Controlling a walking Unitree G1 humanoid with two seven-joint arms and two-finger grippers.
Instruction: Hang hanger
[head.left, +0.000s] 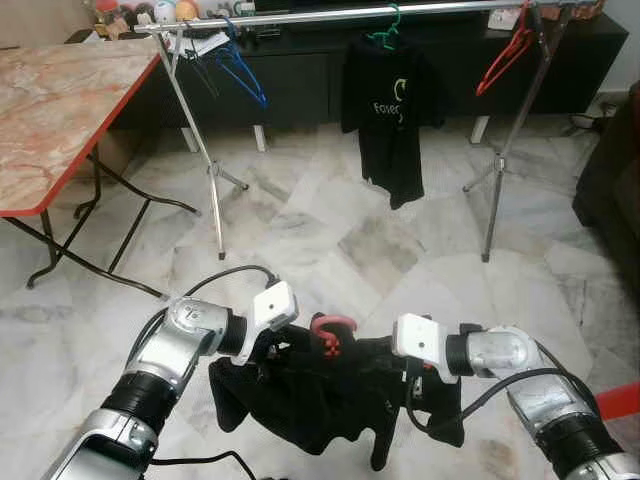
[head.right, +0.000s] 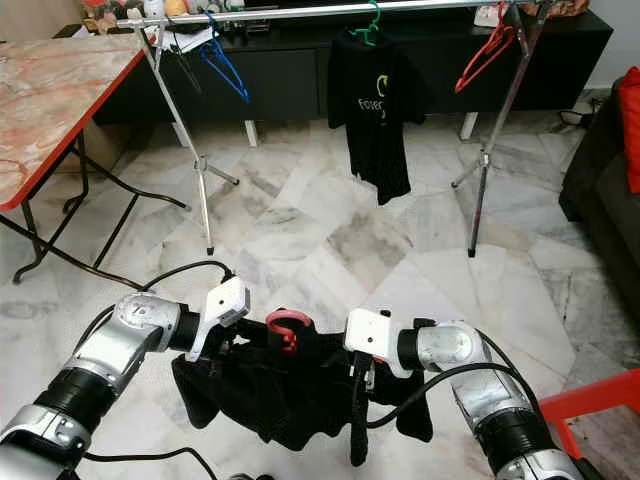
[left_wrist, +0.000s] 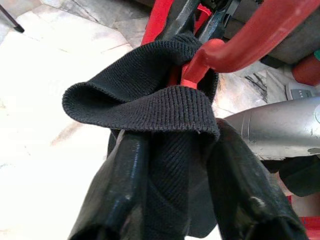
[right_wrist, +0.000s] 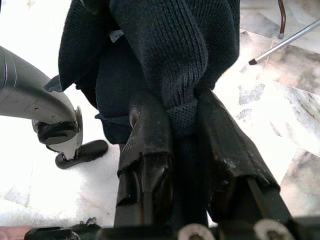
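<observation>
Midway across a pale marble floor (head.left: 330, 240), the robot carries a red plastic hanger (head.left: 332, 330) draped with a black knitted garment (head.left: 320, 395), stretched between its two arms at chest height so the cloth hangs free of the ground. Its left gripper (left_wrist: 175, 160) is closed on a fold of the ribbed collar just below the hanger's curved hook, as the left wrist view shows, while the right gripper (right_wrist: 182, 135) is clamped on a bunch of the dark knit at the other shoulder; held from both ends, the hanger stays roughly level with its hook pointing upward, ready to catch a bar. Well ahead stands the silver metal clothes rail (head.left: 350, 14) on its tripod legs, already bearing a blue wire-frame hanger (head.left: 240, 70), a black printed T-shirt (head.left: 392, 110) on a green hanger, and an empty red hanger (head.left: 505, 55). Open stretches of bar lie either side of the T-shirt, which look the likeliest landing spots. To the robot's left sits a marble-patterned folding worktop with a red edge (head.left: 60, 110). Judging by the distance remaining, the approach to the rail is not yet done.
</observation>
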